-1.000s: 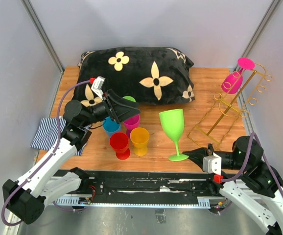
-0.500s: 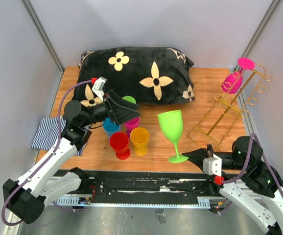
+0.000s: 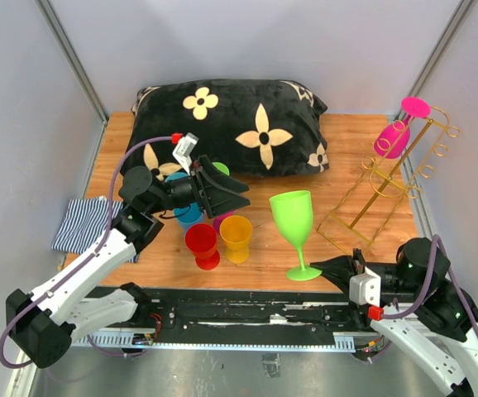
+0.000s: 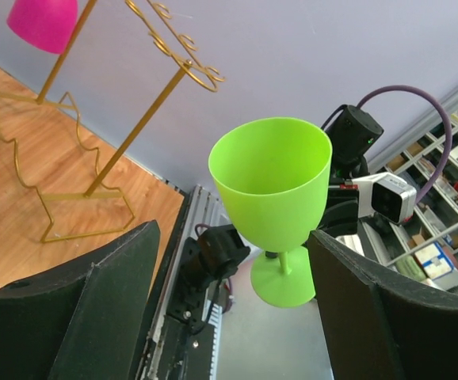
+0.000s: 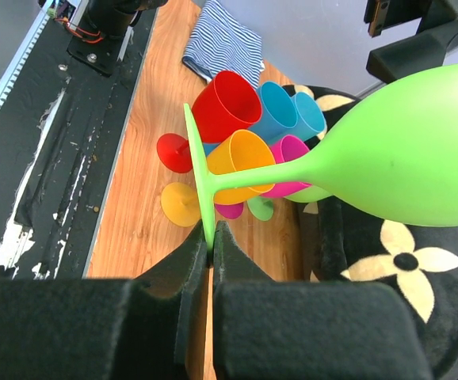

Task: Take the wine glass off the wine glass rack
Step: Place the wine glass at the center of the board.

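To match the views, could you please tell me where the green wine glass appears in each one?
Top external: green wine glass right of centre, left of the wine glass rack.
Left wrist: centre, rack at upper left.
Right wrist: sideways across the right half, foot at centre.
Landmark: the rack, absent from the right wrist view.

Lab: panel-walled cell (image 3: 264,41), stocked shelves (image 4: 448,231)

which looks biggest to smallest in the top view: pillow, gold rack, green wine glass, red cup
1. pillow
2. wine glass rack, judged by its outline, since it is only thin wire
3. green wine glass
4. red cup
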